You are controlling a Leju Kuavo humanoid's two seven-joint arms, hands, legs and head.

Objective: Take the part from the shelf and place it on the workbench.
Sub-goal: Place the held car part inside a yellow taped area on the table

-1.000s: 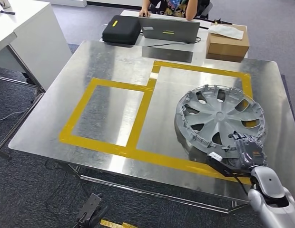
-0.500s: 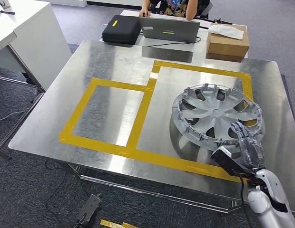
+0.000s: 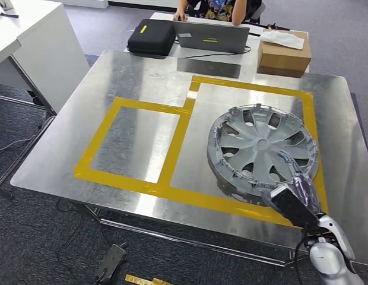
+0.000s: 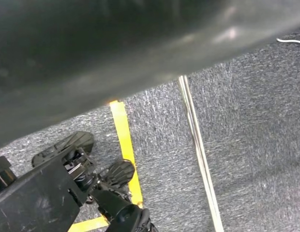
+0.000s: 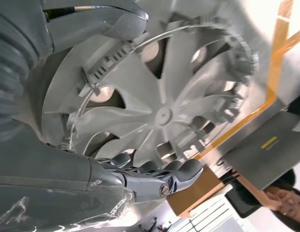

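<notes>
Grey carpet [image 4: 250, 145] fills the floor. Yellow tape [image 4: 126, 140] crosses it. A thin metal bar [image 4: 200, 154] lies beside the tape.

Hubcap [image 3: 261, 148] fills right square; left taped square [image 3: 136, 141] lies bare.

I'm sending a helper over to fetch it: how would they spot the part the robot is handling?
On the steel workbench, look inside the larger yellow-taped rectangle on the right. The grey hubcap lies there, the open right hand over its rim: the only round, spoked object.
</notes>
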